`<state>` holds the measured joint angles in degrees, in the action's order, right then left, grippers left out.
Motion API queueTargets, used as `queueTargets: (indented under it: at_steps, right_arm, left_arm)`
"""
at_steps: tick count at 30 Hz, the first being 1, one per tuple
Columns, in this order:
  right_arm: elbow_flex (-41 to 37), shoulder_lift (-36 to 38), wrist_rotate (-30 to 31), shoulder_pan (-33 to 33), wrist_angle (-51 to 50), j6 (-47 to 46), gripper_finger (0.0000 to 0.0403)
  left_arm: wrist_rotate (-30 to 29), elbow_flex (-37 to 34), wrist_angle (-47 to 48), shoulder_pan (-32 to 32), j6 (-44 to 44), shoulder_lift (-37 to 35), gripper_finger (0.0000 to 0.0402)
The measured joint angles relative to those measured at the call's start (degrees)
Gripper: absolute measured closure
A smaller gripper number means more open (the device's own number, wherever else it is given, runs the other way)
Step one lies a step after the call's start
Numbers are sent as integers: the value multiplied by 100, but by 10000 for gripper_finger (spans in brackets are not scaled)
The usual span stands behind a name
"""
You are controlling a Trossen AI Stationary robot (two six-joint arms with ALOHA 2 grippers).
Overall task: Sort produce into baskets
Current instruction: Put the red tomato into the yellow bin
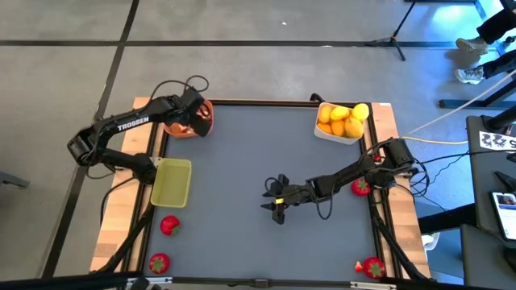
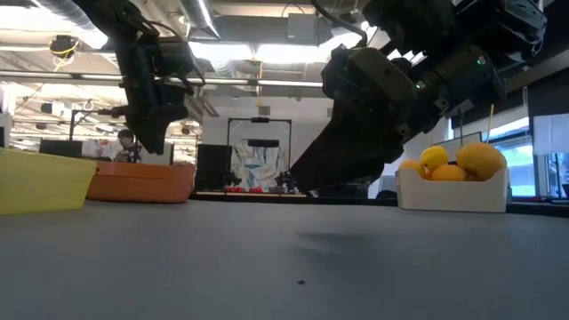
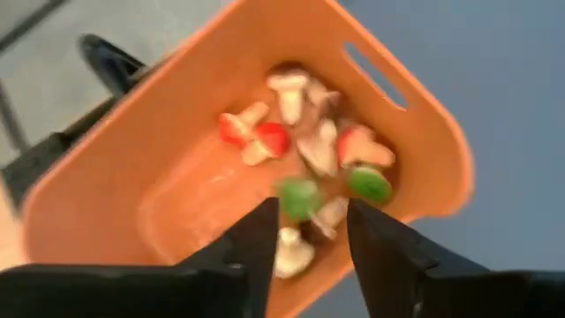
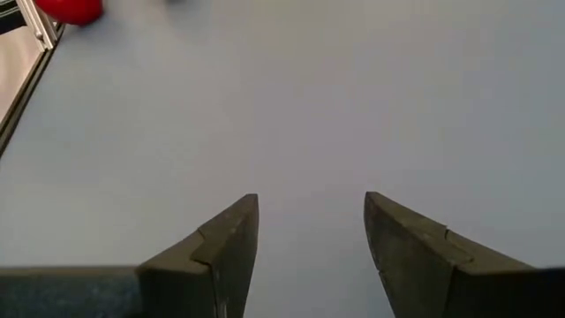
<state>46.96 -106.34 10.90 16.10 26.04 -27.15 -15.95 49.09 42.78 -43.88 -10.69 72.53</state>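
Observation:
My left gripper [image 1: 197, 121] [image 3: 313, 221] hangs open over the orange basket [image 1: 173, 127] [image 3: 177, 177] at the table's far left corner. In the basket lie several small pale-and-red bits [image 3: 300, 115] and green-topped pieces [image 3: 368, 183]. One blurred green piece [image 3: 300, 199] shows just beyond the fingertips, apart from them. My right gripper [image 1: 272, 200] [image 4: 311, 212] is open low over the bare mat near the table's middle, with nothing between its fingers. The white basket [image 1: 339, 134] [image 2: 453, 191] at the far right holds yellow and orange citrus fruits [image 1: 343, 119].
The yellow-green basket [image 1: 172, 183] [image 2: 40, 182] stands at the left edge, its floor bare. Red strawberries lie loose: two near the front left [image 1: 169, 225] [image 1: 159, 263], one at the front right corner [image 1: 373, 267], one beside the right arm [image 1: 360, 188]. The mat's middle is bare.

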Motion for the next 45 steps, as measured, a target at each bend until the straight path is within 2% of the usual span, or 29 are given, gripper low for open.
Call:
queueTargets:
  at_steps: [5, 9, 13, 22, 26, 30, 36, 41, 45]
  right_arm:
    - [0, 0, 0, 2, -2, -5, 196]
    - [0, 0, 0, 2, 0, -5, 196]
    - [0, 0, 0, 2, 0, -5, 196]
    - [0, 2, -1, 2, 107, -278, 196]
    - [0, 2, 31, 2, 99, -265, 196]
    - [0, 2, 147, 4, 98, -274, 196]
    - [0, 2, 147, 4, 92, -495, 196]
    - [0, 4, 158, 80, 90, -759, 196]
    - [0, 7, 164, 213, 90, -701, 196]
  left_arm:
    - [687, 318, 340, 93, 10, -3, 235]
    - [1074, 673, 610, 594, -20, -113, 222]
    - [1132, 966, 797, 1409, -198, -321, 218]
    - [1154, 1238, 1115, 3698, -1044, -498, 229]
    - [1079, 1233, 763, 4643, -1381, -492, 237]
    - [1045, 1229, 214, 5310, -1642, -492, 244]
    - [924, 1227, -519, 5655, -1783, -492, 247]
    - [901, 1225, -539, 5677, -2008, -490, 247]
    - [898, 1225, -555, 5762, -1707, -490, 247]
